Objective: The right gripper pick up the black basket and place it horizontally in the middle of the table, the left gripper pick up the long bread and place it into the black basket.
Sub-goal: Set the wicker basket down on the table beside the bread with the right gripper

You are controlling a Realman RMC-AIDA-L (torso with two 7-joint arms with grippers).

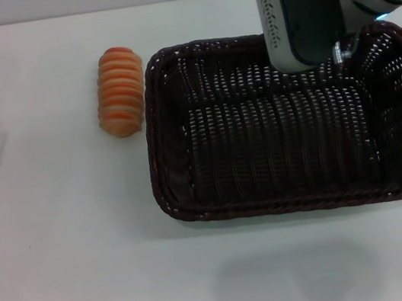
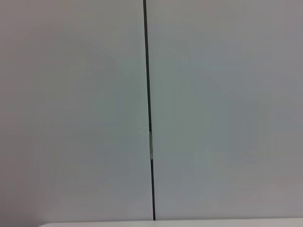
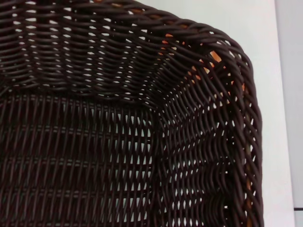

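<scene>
The black basket lies flat on the white table, its long sides running across the robot's front, its open top facing up and nothing inside it; it sits right of the table's centre, with its right end close to the edge of the head view. The long bread lies on the table just beside the basket's far left corner, lengthwise away from the robot, its orange-tan back crossed by pale ridges; a narrow strip of table shows between loaf and rim for most of its length, though at the corner I cannot tell whether they touch. The right gripper hangs over the basket's far rim, right of the rim's middle, its grey-white dotted block and black face covering part of the far wall; its fingers are hidden behind that body, so whether they grip the rim or stand apart cannot be told. The right wrist view looks down into one corner of the basket, showing dark woven floor and sloping open-weave walls; orange shows through the gaps in the weave at that corner, and white table lies beyond the rim. The left gripper appears in no view; the left wrist view shows only a pale wall panel split by a thin dark seam.
</scene>
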